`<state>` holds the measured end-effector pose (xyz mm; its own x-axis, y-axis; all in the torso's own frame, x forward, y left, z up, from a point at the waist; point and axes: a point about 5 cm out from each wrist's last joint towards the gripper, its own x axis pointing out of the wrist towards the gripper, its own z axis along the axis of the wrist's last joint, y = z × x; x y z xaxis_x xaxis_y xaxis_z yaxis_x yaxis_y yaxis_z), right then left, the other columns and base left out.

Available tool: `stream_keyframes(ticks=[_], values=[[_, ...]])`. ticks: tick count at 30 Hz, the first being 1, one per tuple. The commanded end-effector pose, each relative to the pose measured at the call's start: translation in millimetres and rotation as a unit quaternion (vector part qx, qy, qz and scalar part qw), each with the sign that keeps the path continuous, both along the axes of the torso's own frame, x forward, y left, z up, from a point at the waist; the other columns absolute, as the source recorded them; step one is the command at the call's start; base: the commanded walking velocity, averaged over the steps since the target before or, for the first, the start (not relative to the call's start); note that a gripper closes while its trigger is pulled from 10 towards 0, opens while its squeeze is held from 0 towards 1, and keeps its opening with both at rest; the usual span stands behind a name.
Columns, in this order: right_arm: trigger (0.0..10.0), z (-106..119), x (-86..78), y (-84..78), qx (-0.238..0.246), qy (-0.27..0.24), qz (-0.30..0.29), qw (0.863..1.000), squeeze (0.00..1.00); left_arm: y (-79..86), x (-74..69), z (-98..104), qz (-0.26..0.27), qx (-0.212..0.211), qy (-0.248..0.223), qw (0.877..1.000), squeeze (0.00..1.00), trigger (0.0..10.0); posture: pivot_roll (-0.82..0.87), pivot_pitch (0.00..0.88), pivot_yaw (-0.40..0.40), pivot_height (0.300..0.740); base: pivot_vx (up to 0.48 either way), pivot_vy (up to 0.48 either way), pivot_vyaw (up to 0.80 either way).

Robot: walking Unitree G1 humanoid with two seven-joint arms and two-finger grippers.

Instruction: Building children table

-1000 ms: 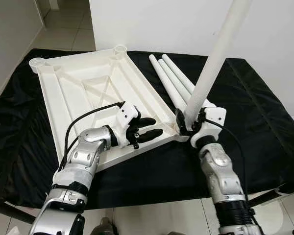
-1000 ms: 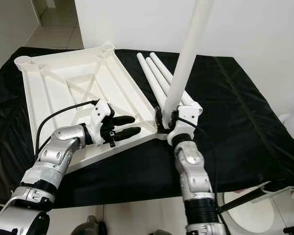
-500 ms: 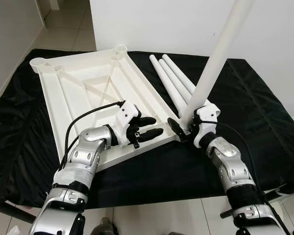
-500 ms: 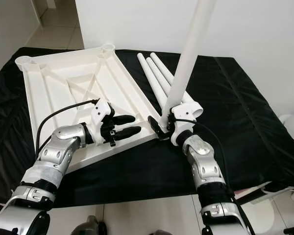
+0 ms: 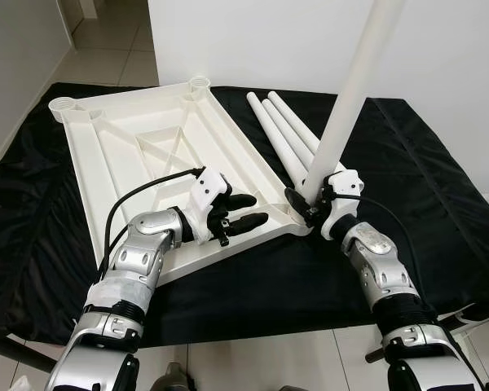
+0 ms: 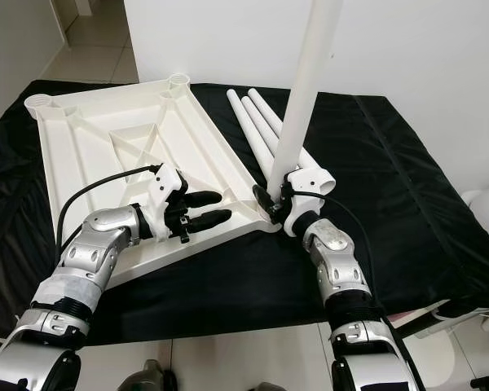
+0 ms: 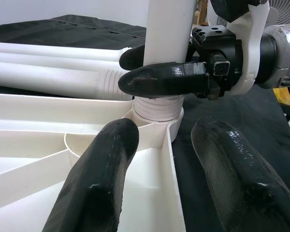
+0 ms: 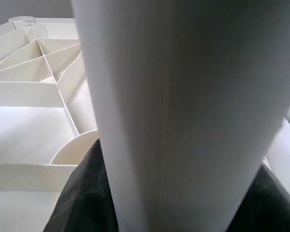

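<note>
Right gripper (image 5: 303, 204) clamps the upright leg (image 5: 352, 90) in the tabletop (image 5: 147, 155) corner socket; left gripper (image 5: 248, 210) hovers spread wide above the tabletop.

Tabletop (image 5: 155, 155) and upright leg (image 5: 354, 81): smooth white plastic, slight sheen; leg base ribbed. Cloth (image 5: 440, 204): black, wrinkled, faintly shiny. Gripper fingers (image 7: 232, 179): glossy black. Arms (image 5: 138, 257): brushed silver metal.

Head stereo pair looks down, shares tabletop (image 5: 147, 138); wrist cameras sit close at leg (image 7: 166, 48).
</note>
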<state>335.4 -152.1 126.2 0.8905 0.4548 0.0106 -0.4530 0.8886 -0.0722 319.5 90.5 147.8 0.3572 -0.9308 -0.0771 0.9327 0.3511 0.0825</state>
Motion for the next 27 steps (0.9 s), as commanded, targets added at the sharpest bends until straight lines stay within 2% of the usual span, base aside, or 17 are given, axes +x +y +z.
stream_keyframes(ticks=[1,2,3,4,5,8,11,15,19,24,25,27], values=[[7.5,-15,-3.4,-0.5,-0.005,0.036,-0.023,0.999,0.0,1.7,6.1,4,0.063,-0.001,-0.011,0.998,0.0,10.0,0.03,0.0,-0.045,0.74,0.0,0.0,0.0],[7.5,-15,-3.4,-0.5,-0.005,0.036,-0.023,0.999,0.0,1.7,6.1,4,0.063,-0.001,-0.011,0.998,0.0,10.0,0.03,0.0,-0.045,0.74,0.0,0.0,0.0],[10.0,-17,-4.2,0.8,0.003,0.042,-0.041,0.998,0.0,1.4,6.0,4,0.063,-0.001,-0.01,0.998,0.0,10.0,0.03,0.0,-0.043,0.74,0.0,0.0,0.0],[10.0,-19,-5.2,2.5,0.01,0.045,-0.069,0.997,0.0,1.0,5.8,3,0.062,-0.002,-0.009,0.998,0.0,10.0,0.02,0.0,-0.04,0.74,0.0,0.0,0.0],[10.0,-19,-5.2,2.5,0.01,0.045,-0.069,0.997,0.0,1.0,5.8,3,0.062,-0.002,-0.009,0.998,0.0,10.0,0.02,0.0,-0.04,0.74,0.0,0.0,0.0],[10.0,-17,-6.7,5.2,0.05,0.05,-0.159,0.985,0.0,-0.1,6.3,3,0.061,-0.001,-0.01,0.998,0.0,10.0,0.02,0.0,-0.039,0.74,0.0,0.0,0.0],[10.0,-14,-8.1,8.7,0.068,0.044,-0.194,0.978,0.0,-0.4,7.0,4,0.062,0.0,-0.011,0.998,0.0,10.0,0.02,0.0,-0.036,0.74,0.0,0.0,0.0],[10.0,-13,-9.4,11.9,0.081,0.042,-0.211,0.973,0.0,-0.5,7.5,4,0.062,0.0,-0.012,0.998,0.0,10.0,0.02,0.0,-0.035,0.74,0.0,0.0,0.0],[10.0,-8,-13.2,28.7,0.115,0.03,-0.234,0.965,0.0,0.6,8.6,4,0.065,0.002,-0.014,0.998,0.0,10.0,0.02,0.005,-0.034,0.74,0.0,0.0,0.0],[10.0,-5,-15.8,36.3,0.116,0.016,-0.232,0.966,0.0,1.5,9.3,5,0.066,0.003,-0.017,0.998,0.0,10.0,0.02,0.006,-0.033,0.74,0.0,0.0,0.0],[10.0,-4,-17.2,36.5,0.116,0.01,-0.225,0.967,1.0,1.8,9.5,6,0.067,0.004,-0.019,0.998,0.0,10.0,0.02,0.007,-0.033,0.74,0.0,0.0,0.0],[10.0,-2,-18.5,35.6,0.111,0.004,-0.223,0.968,1.0,2.3,9.8,6,0.067,0.004,-0.02,0.998,0.0,10.0,0.02,0.006,-0.034,0.74,0.0,0.0,0.0]])
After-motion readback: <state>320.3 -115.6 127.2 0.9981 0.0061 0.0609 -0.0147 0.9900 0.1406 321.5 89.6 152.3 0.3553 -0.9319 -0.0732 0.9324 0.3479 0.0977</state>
